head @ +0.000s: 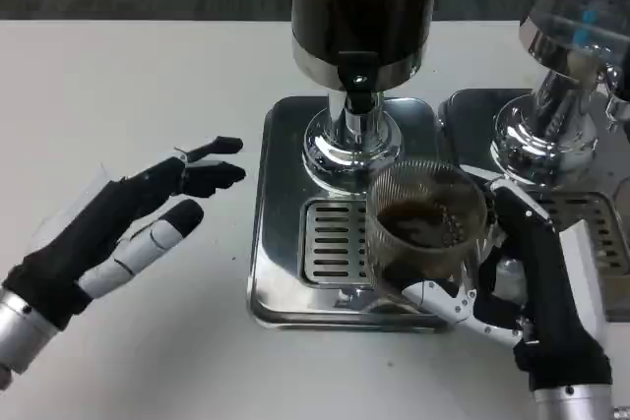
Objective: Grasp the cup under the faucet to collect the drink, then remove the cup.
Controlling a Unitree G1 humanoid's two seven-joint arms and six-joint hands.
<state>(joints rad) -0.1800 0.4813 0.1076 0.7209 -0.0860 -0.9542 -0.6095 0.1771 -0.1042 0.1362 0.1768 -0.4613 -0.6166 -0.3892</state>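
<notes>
We logged the right hand [512, 282] wrapped around the cup [425, 228], a clear ribbed plastic one, with black fingers up the cup's right side and white-and-black fingers curled under its near edge, so it was clamped on the cup. The cup held a dark drink with some foam on top, filling it partway. It sat over the right part of the slotted grate [335, 240] of the steel drip tray [271, 194], slightly near and right of the faucet [358, 86]; we could not tell whether its base rested on the grate or was lifted just off it, since the hand hid the bottom. The faucet was a small black spout under the dark drink dispenser [362, 7], whose tank looked full of dark liquid and stood on a shiny chrome base [346, 145] at the far side of the tray. We saw no stream between spout and cup. The left hand [128, 223] was just to the left of the tray, low over the white table [128, 95], fingers spread apart and stretched toward the tray, holding nothing, not touching the tray. At the far right stood a second dispenser [576, 17] with a clear tank, on its own chrome base [546, 140] and second drip tray [472, 110], just beside the first tray. The right silver forearm [576, 405] entered from the near right corner, the left forearm [15, 331] from the near left.
</notes>
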